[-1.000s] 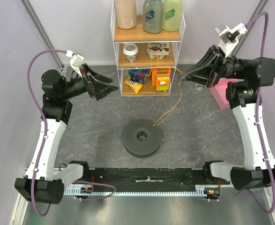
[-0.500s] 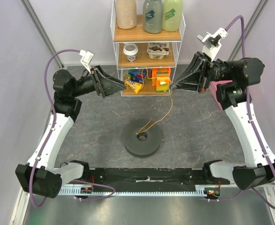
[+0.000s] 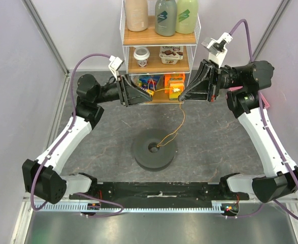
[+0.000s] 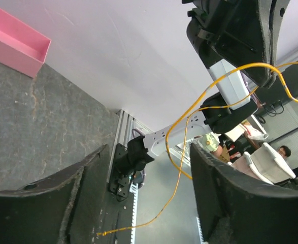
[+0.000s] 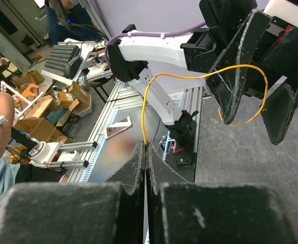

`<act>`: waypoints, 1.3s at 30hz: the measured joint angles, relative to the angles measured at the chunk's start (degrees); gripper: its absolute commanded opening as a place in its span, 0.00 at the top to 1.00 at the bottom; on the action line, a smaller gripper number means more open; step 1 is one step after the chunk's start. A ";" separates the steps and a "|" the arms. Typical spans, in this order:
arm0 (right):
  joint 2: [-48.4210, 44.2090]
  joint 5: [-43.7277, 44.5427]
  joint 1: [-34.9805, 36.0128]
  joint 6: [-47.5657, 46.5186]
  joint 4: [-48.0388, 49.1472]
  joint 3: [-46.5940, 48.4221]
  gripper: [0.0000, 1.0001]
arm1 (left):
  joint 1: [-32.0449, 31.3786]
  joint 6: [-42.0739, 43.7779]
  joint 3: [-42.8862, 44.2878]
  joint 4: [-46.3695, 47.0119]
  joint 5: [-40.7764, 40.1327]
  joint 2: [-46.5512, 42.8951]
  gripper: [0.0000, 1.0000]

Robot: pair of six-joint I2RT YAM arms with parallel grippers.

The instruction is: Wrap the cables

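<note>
Right gripper [image 3: 181, 96]: jaws fully closed, pinching the yellow wire [image 3: 183, 114] at the tips. The right wrist view shows the wire coming straight out of the closed tips.

Left gripper [image 3: 147, 94]: jaws wide apart, nothing clamped. The wire loops through the gap between its fingers [image 4: 225, 203]; can't tell if it touches either pad.

Both grippers are up off the table [image 3: 103, 132], tips facing each other and near, in front of the bottom tier of the wire shelf rack [image 3: 159, 44].

The wire spans the gap between the two grippers, then hangs from the right gripper down to the dark grey spool [image 3: 144, 156]. The spool lies flat mid-table, and the wire's lower end sits at its hub hole.
</note>
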 measured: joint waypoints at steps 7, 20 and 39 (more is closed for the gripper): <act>0.11 -0.22 0.44 0.00 0.07 -0.20 1.00 | -0.70 -1.40 0.20 2.67 -0.17 1.18 0.98; 3.65 -0.83 -6.51 13.03 17.18 -10.45 1.00 | 25.00 13.62 8.76 -18.60 -3.23 -3.30 0.98; 9.51 -2.99 4.55 34.01 42.51 -15.06 1.00 | 24.79 46.77 8.00 -45.77 2.27 -14.82 0.02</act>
